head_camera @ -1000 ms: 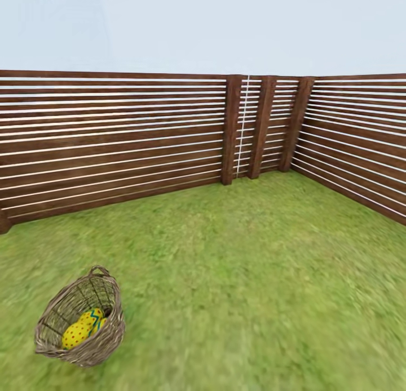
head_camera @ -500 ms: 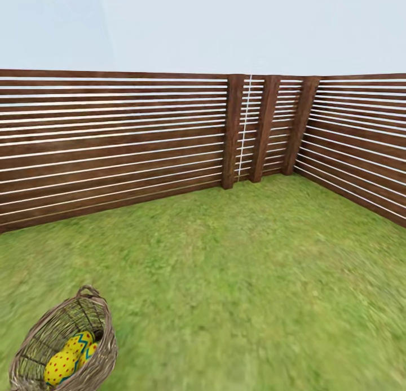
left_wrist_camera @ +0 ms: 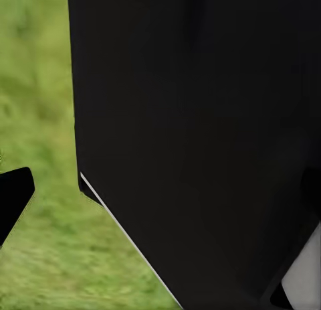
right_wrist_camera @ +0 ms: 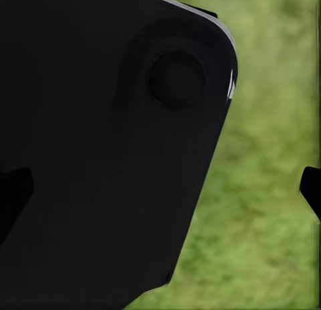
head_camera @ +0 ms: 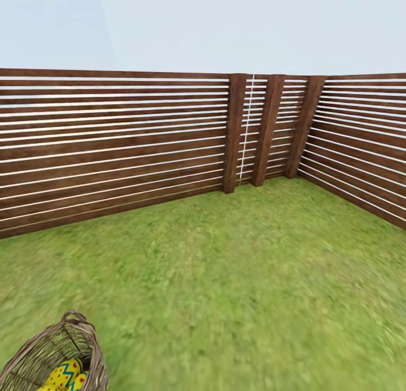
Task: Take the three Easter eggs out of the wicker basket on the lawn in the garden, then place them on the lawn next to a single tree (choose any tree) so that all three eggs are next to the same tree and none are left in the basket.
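Beyond wicker basket, open lawn

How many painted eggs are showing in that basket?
3 show, all in the basket at the head view's bottom-left corner: one egg with a zigzag band, another beside it, and the top of a third at the frame's bottom edge. The frame cuts the basket, so more may be hidden.

Wicker basket: rough woven brown cane, matt. Easter eggs inside: smooth yellow shells with red dots and a blue-green zigzag. Fence: dark brown wooden slats, faintly satin. Lawn: mottled, matt green grass. Robot body panel: smooth matt black.
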